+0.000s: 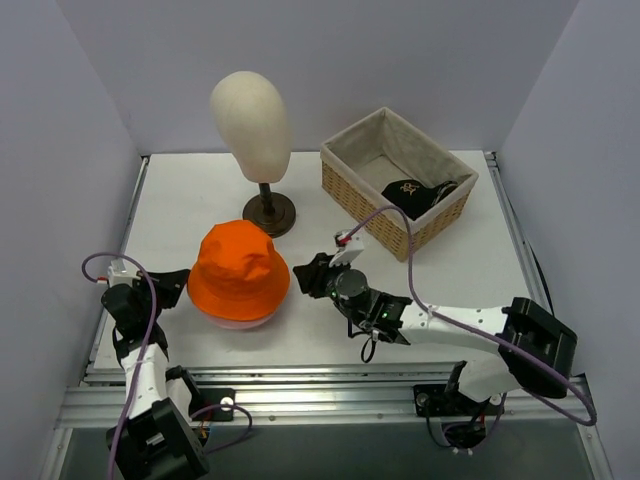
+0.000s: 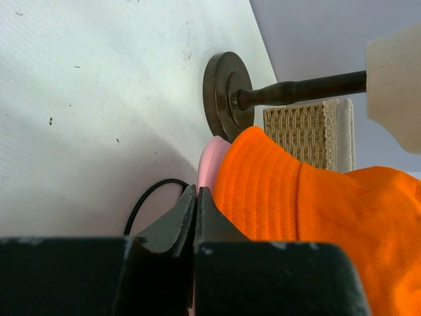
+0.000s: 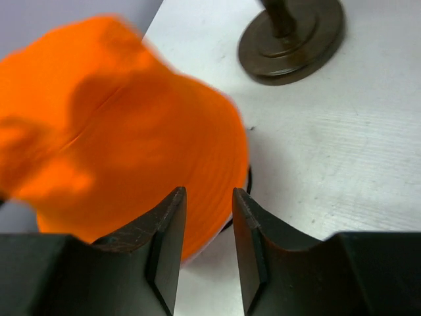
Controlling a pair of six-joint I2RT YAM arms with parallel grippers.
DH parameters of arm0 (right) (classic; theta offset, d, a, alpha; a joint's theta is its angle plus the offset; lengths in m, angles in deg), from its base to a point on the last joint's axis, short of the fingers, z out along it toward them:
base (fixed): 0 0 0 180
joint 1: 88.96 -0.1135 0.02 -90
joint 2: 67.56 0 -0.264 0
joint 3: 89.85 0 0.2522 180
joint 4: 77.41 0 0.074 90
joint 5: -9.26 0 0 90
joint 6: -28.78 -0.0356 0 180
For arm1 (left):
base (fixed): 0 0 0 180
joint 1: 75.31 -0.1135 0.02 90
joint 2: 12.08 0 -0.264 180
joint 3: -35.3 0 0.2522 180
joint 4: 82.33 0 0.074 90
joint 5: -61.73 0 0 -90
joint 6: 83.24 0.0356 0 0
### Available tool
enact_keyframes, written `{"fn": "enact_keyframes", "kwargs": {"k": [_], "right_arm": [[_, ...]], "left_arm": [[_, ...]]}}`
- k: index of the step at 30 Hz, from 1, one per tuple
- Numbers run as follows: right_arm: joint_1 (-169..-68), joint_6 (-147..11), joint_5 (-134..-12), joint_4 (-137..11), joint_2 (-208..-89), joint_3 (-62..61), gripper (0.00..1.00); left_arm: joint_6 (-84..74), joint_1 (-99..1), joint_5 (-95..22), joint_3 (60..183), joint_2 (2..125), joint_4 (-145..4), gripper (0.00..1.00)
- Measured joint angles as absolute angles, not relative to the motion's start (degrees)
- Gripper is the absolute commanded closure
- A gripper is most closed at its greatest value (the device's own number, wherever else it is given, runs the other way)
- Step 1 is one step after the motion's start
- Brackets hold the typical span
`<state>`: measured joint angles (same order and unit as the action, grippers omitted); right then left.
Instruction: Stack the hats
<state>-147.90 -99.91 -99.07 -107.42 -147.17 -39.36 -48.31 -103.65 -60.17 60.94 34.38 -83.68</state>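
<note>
The bright orange bucket hat (image 1: 240, 268) sits on the pale pink bucket hat (image 1: 243, 321), whose rim shows under it at the table's front middle. The orange hat also shows in the left wrist view (image 2: 316, 217) and right wrist view (image 3: 118, 131); the pink rim shows in the left wrist view (image 2: 212, 164). The black cap with gold emblem (image 1: 415, 193) lies in the wicker basket. The tan cap is out of view. My left gripper (image 1: 172, 287) is shut on the left edge of the hats (image 2: 197, 191). My right gripper (image 1: 310, 275) is open and empty, just right of the hats (image 3: 209, 194).
A cream mannequin head (image 1: 251, 125) on a dark stand (image 1: 268, 213) stands behind the hats. The woven wicker basket (image 1: 350, 182) sits at the back right. A thin black cord loop (image 2: 148, 197) lies on the table beside the pink rim. White walls enclose the table.
</note>
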Motion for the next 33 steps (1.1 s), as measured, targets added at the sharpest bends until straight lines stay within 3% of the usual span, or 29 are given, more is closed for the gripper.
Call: {"fn": "enact_keyframes", "kwargs": {"k": [6, 12, 25, 33], "right_arm": [[-165.60, -83.92, -108.31, -100.60, -146.54, -33.28, 0.62], [-173.32, -70.04, -114.56, -97.52, -154.60, -24.39, 0.59], [-179.70, -51.65, -121.80, -97.62, -169.44, -16.72, 0.55], [-180.79, -44.88, -126.12, -100.97, -174.03, -13.46, 0.59]], "left_arm": [[-48.36, -103.65, -60.06, 60.94, 34.20, -83.68, 0.98], [-48.42, -103.65, -60.06, 60.79, 33.98, -83.68, 0.98], [-48.55, -103.65, -60.08, 60.68, 33.89, -83.68, 0.98], [-48.60, -103.65, -60.08, 60.48, 33.83, -83.75, 0.98]]}}
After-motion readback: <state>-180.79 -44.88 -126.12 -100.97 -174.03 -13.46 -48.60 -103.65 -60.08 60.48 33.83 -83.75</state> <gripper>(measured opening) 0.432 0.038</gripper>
